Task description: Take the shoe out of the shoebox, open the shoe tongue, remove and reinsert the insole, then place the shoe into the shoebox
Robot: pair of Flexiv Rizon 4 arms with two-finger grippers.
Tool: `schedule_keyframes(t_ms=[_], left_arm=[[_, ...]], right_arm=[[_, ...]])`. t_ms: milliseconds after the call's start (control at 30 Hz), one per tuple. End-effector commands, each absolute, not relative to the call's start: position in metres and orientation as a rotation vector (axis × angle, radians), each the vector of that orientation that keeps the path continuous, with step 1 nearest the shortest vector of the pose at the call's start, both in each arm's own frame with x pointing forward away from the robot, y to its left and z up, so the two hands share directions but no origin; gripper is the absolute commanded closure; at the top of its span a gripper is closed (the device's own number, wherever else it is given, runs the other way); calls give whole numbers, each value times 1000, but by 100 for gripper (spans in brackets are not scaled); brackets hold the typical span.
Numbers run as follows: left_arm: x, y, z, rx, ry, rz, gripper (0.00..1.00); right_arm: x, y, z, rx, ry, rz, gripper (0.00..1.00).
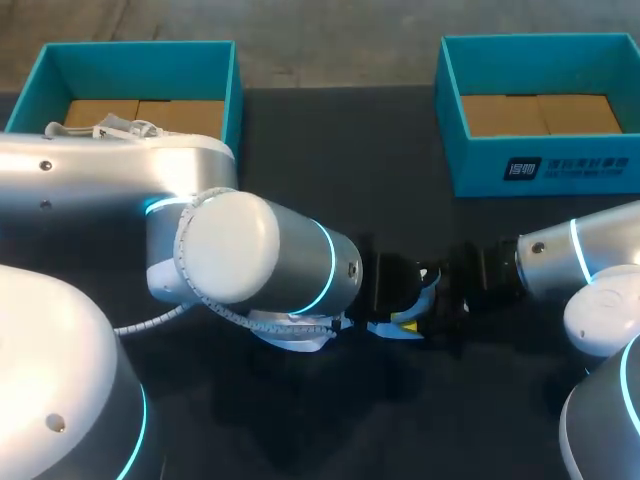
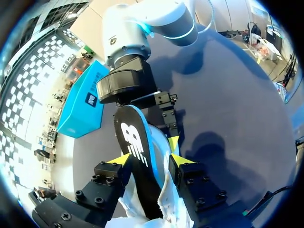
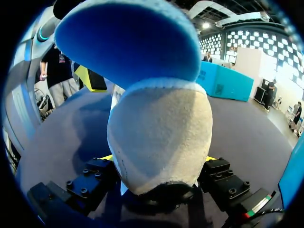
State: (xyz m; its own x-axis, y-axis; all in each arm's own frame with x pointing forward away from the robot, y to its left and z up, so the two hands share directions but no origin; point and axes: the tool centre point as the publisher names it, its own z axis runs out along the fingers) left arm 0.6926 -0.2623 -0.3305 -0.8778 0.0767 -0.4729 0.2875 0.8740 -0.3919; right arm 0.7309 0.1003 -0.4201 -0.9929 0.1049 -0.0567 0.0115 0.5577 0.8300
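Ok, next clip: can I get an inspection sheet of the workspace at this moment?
Surface: dark table.
Job's things: black insole spans between both grippers; white shoe lies beneath the left arm; left shoebox and right shoebox, both teal, stand at the far edge.
Clutter: nothing seen.
Grippers: right gripper shut on the insole's far end; left gripper at its near end, grip unclear.
Cables: white cable loops under the left arm.
Surroundings: nothing reaches over the table.

Robotics lab: white left arm [image 1: 235,245], right arm [image 1: 585,250], blue-lit joints, black table [image 1: 340,150], teal shoeboxes [image 1: 470,165].
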Motion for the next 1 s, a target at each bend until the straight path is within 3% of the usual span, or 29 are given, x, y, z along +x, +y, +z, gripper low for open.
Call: schedule_keyframes(t_ms=[33,667,833,900,1000], left_arm=[[696,-268,-339,255,2579,-646,51],[711,-269,-348,204,2540,-663,52],[714,-270,-351,200,2537,-645,63],[714,-270,-353,202,2539,-643,77],[714,-270,-354,206,2542,-645,88]], right_arm=[[732,103,-421,103,2688,1420,100],[732,103,-421,103,2688,1420,100],[732,103,-421,103,2688,1420,100],[732,103,-421,103,2688,1420,100],[732,103,-421,103,2688,1420,100]])
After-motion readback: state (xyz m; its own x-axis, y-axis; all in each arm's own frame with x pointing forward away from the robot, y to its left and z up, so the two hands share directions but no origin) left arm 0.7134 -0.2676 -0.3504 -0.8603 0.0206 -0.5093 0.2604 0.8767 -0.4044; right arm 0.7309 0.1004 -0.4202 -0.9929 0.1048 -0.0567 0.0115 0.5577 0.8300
